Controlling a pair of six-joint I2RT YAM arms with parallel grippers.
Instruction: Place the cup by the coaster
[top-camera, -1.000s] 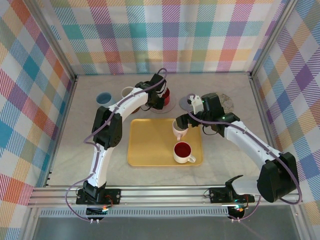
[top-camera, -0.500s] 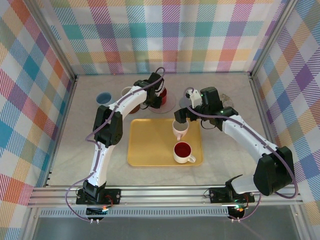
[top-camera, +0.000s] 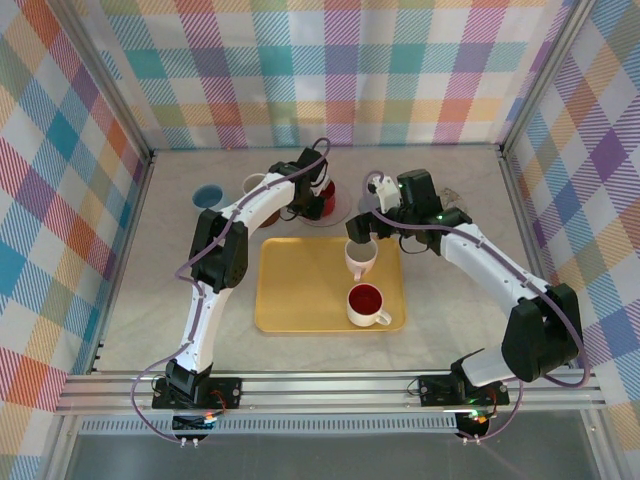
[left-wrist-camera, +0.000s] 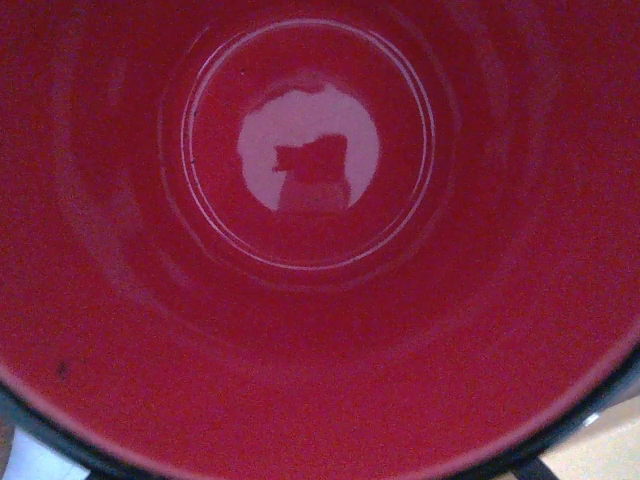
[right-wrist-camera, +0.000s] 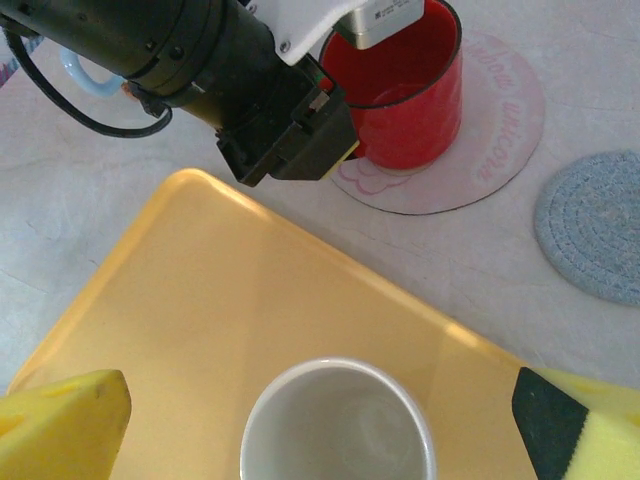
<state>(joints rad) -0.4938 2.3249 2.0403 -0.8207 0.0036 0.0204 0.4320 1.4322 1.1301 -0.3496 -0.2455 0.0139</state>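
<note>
Where the red cup (right-wrist-camera: 405, 110) stands: upright on the pink coaster (right-wrist-camera: 500, 140), beyond the tray (right-wrist-camera: 220, 290).
Left hand (top-camera: 318, 196): apparently clamped on its handle.
Right hand (right-wrist-camera: 320, 420): wide open, fingers (right-wrist-camera: 60, 425) well above the white cup (right-wrist-camera: 338, 430) on the tray.
Grey coaster (right-wrist-camera: 590, 240): beside the pink one.

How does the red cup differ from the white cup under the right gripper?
Red cup stands on the pink coaster; white cup on the yellow tray. Left gripper clamps the red cup's handle; right gripper jaws stand open above the white cup. Both upright and empty.
</note>
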